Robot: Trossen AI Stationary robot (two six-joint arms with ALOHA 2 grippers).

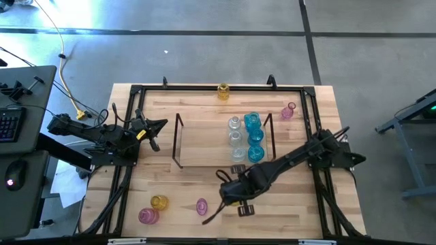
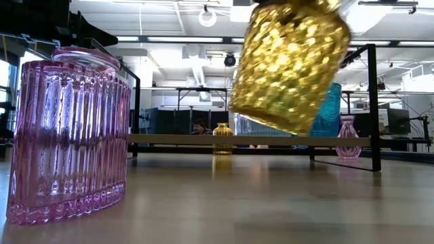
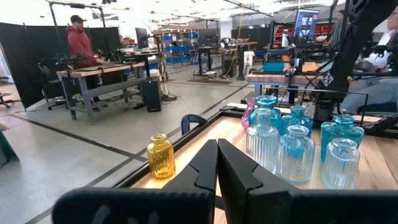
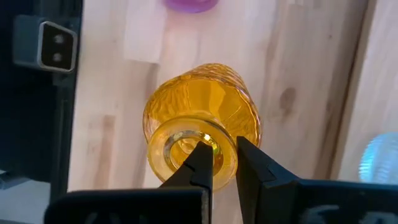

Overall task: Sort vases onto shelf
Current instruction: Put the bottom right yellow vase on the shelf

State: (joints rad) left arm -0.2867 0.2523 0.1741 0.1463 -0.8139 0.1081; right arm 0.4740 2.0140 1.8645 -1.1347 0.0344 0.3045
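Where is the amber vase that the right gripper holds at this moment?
The amber vase hangs tilted above the table's near side in the right gripper, just in front of the shelf.

This is a large open robotics lab or workshop hall: beyond the left gripper [image 3: 216, 167] fingertips spreads a polished grey concrete floor [image 3: 93, 149] marked with dark tape lines, with a metal-legged workbench [image 3: 102, 78] far ahead of the fingers where a person in a red top and cap [image 3: 79, 43] stands. Farther off past the fingertips are shelving with blue bins [image 3: 175, 51], black partition curtains [image 3: 28, 62] and a lit monitor [image 3: 306, 23]. The low view shows a high white ceiling with exposed ducts and strip lights [image 2: 196, 51], and the high view shows a desk with a keyboard [image 1: 8, 124] beside the black-framed wooden table [image 1: 327, 102].
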